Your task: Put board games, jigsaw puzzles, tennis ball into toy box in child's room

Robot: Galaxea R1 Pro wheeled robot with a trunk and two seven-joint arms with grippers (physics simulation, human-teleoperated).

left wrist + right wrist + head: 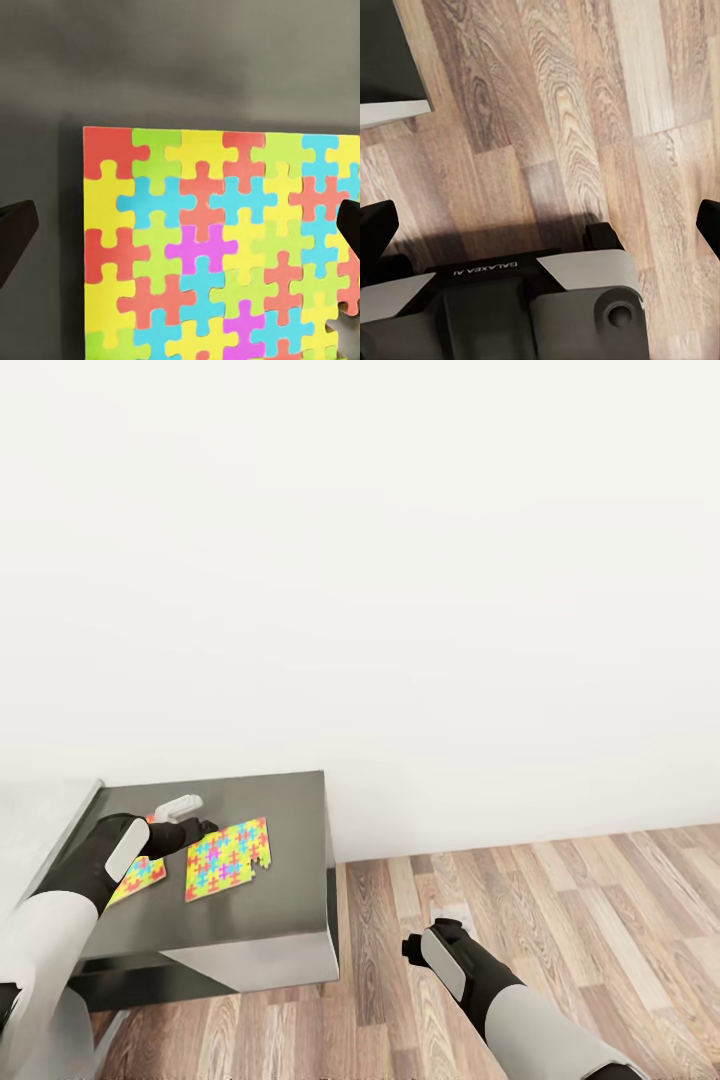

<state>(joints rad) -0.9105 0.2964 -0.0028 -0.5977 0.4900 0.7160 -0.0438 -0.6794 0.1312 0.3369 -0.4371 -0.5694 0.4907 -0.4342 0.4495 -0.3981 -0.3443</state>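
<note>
Two jigsaw puzzles lie flat on the dark grey table (270, 920) at the lower left of the head view: the larger jigsaw puzzle (227, 857) near the table's middle, the second jigsaw puzzle (140, 877) to its left, partly hidden by the left arm. The left gripper (197, 826) hovers at the larger sheet's upper left corner, fingers spread wide, holding nothing. Lower centre-right, the right gripper (412, 942) hangs over the wood-plank floor (560, 920), also wide open and empty. A white wall (400, 580) fills the upper frame.
</note>
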